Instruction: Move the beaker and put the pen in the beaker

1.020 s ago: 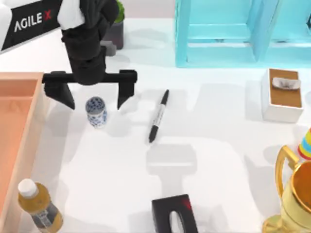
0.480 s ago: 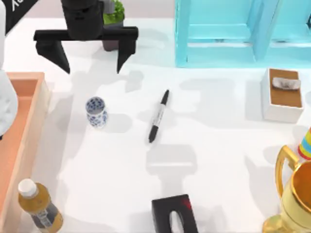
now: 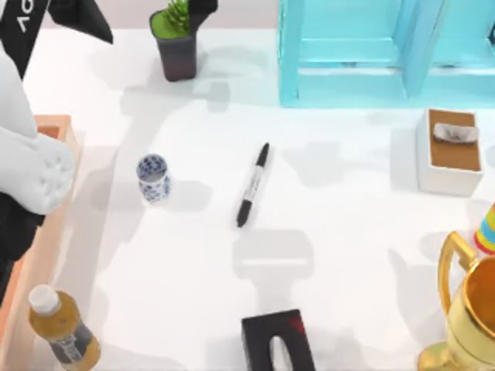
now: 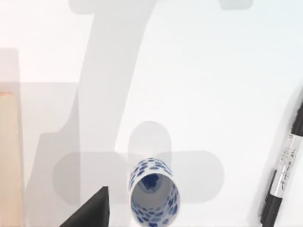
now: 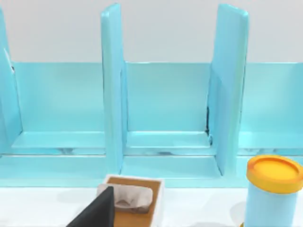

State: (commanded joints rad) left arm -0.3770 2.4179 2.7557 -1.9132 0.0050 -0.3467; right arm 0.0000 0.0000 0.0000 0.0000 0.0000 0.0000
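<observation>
Two task things wait untouched: small white blue-flowered beaker (image 3: pixel 153 177) upright toward the tabletop's left edge, slim black pen (image 3: pixel 253 185) lying mid-table, left gripper (image 3: pixel 128 9) spread wide at the far edge.

The left gripper (image 3: pixel 143 11) is up at the far edge of the table (image 3: pixel 348 247), fingers wide apart, with nothing between them. The beaker (image 3: pixel 153 178) stands well in front of those jaws, empty. The pen (image 3: pixel 253 185) lies flat to the beaker's right, apart from it. The bottle (image 3: pixel 63 328) stands at the near left corner.
</observation>
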